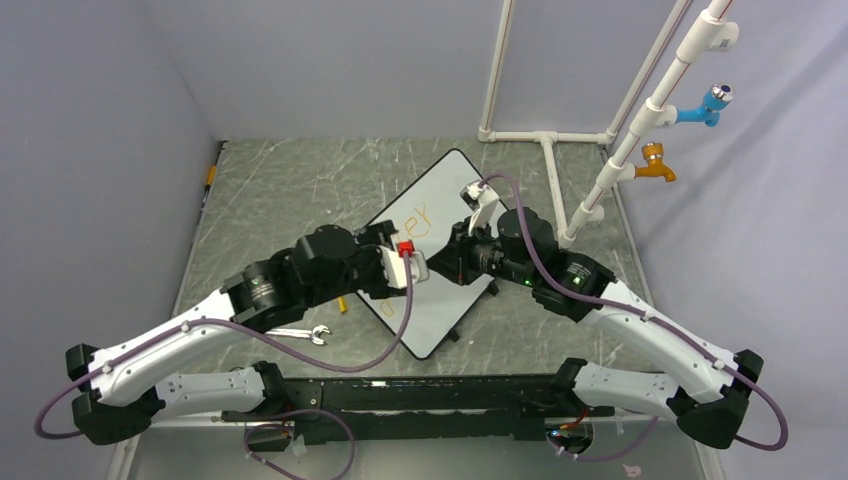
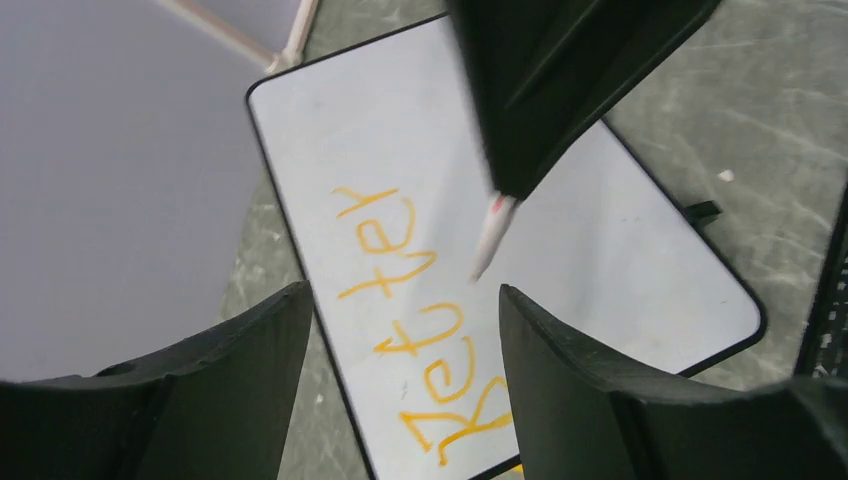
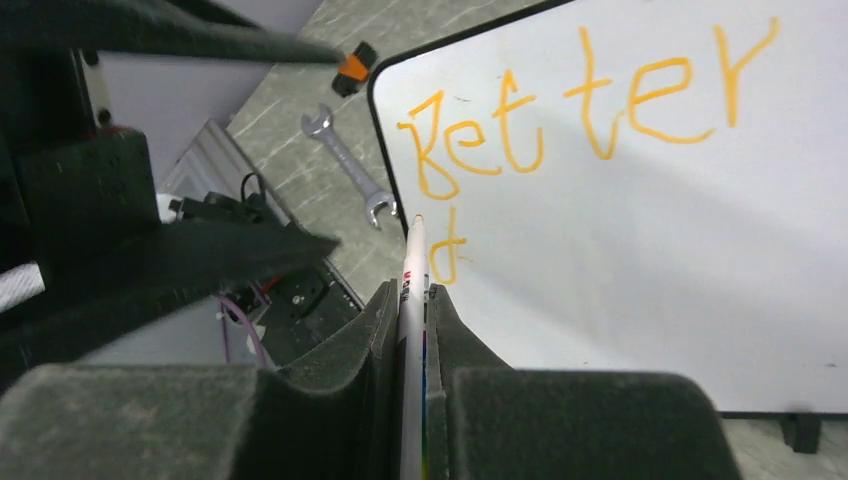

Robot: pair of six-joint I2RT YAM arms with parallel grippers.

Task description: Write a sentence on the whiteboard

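The whiteboard (image 1: 447, 185) lies tilted on the table between my arms. The sentence (image 3: 590, 100) reads "Better" in orange, with a small "d" (image 3: 447, 255) started below its first letter. It also shows in the left wrist view (image 2: 410, 320) and faintly from above (image 1: 418, 218). My right gripper (image 3: 412, 295) is shut on a white marker (image 3: 413, 255), whose tip points at the board just left of the "d"; I cannot tell if it touches. My left gripper (image 2: 400, 295) is open and empty, hovering over the board's edge by "Better". From there I see the marker (image 2: 493, 235) under the right fingers.
A wrench (image 1: 300, 335) lies on the table left of the board, also in the right wrist view (image 3: 350, 165). A white pipe frame (image 1: 545, 140) with a blue tap (image 1: 705, 108) and an orange tap (image 1: 655, 165) stands at the back right. A black clip (image 2: 703, 211) sticks out from the board's edge.
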